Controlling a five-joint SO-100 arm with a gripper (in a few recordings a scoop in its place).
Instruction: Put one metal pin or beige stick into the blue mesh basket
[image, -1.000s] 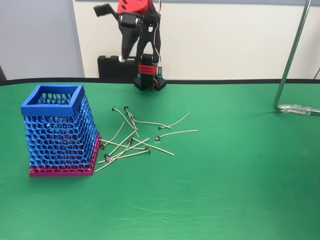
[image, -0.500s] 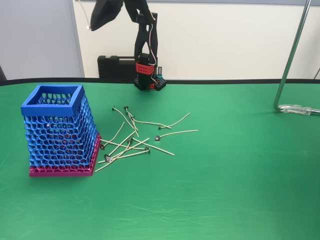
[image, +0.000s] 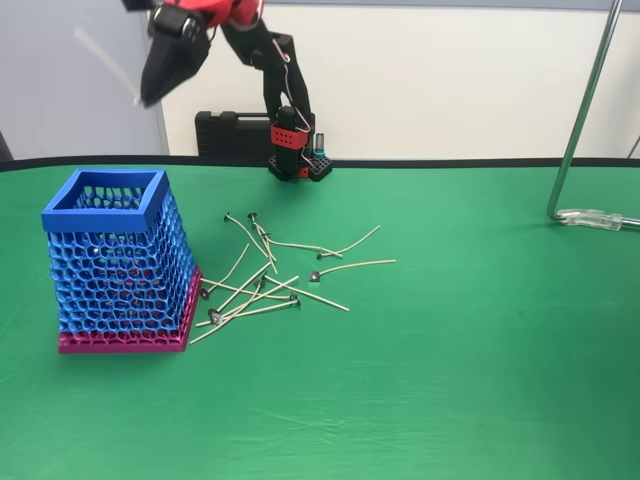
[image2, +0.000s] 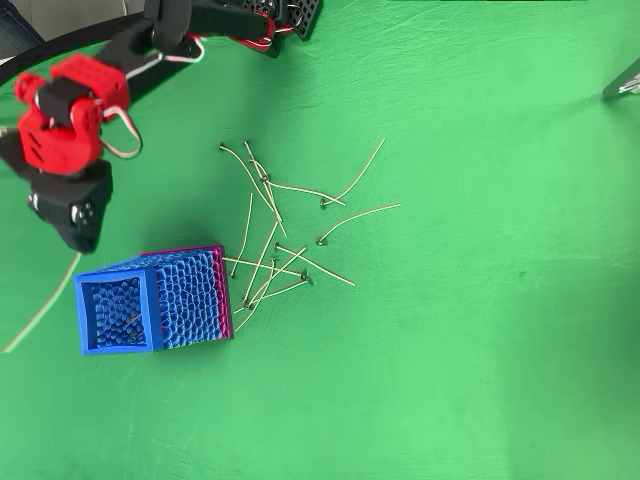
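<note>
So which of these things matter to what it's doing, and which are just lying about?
In the job: gripper holding a stick; basket; loose sticks.
Lying about: black case; metal stand.

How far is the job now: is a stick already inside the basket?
Done: the gripper has one beige stick lifted. In hand: it hangs above and behind the blue mesh basket. Left: moving over the opening and releasing. The other sticks lie on the table.

Bright, even, diffuse light in both views; soft faint shadows only, under the basket (image: 120, 262) and sticks (image: 270, 280). Mild sheen on wrinkles of the green cloth (image: 480, 350). Motion blur on the held stick (image: 105, 62); elsewhere sharp.
</note>
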